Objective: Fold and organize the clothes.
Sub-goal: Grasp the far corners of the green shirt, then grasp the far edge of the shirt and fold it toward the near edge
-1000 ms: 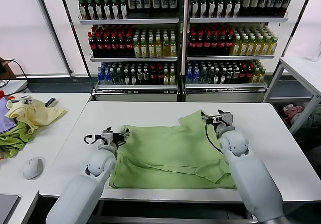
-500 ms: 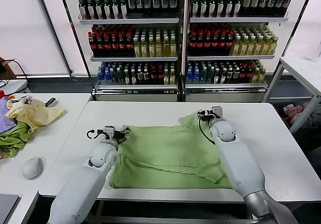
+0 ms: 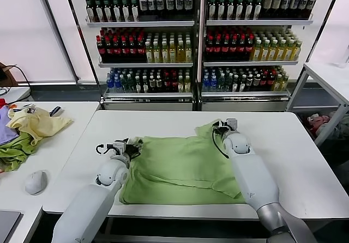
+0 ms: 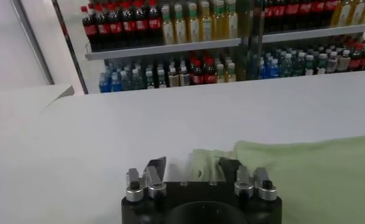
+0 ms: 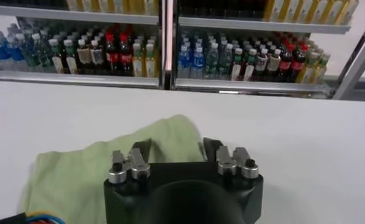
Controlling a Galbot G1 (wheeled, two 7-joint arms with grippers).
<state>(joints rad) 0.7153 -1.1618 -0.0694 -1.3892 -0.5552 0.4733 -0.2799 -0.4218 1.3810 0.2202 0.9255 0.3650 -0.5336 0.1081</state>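
The light green polo shirt [image 3: 180,164] lies spread on the white table [image 3: 294,145], with a fold along its near edge. My left gripper [image 3: 130,145] is at the shirt's left corner. In the left wrist view it [image 4: 193,165] is open, with the shirt's edge [image 4: 203,161] between the fingers. My right gripper [image 3: 221,126] is at the shirt's far right corner. In the right wrist view it [image 5: 177,147] is open, with the green cloth [image 5: 91,170] reaching between the fingers.
A side table [image 3: 60,145] on the left holds a pale yellow garment [image 3: 35,122], a darker green cloth [image 3: 13,151] and a mouse [image 3: 36,182]. Drink shelves [image 3: 196,41] stand behind the table. A white rack [image 3: 327,85] stands at the right.
My right gripper has moved left, onto the shirt's far right corner. My left gripper has moved slightly right, onto the shirt's left corner. The shirt lies much the same.
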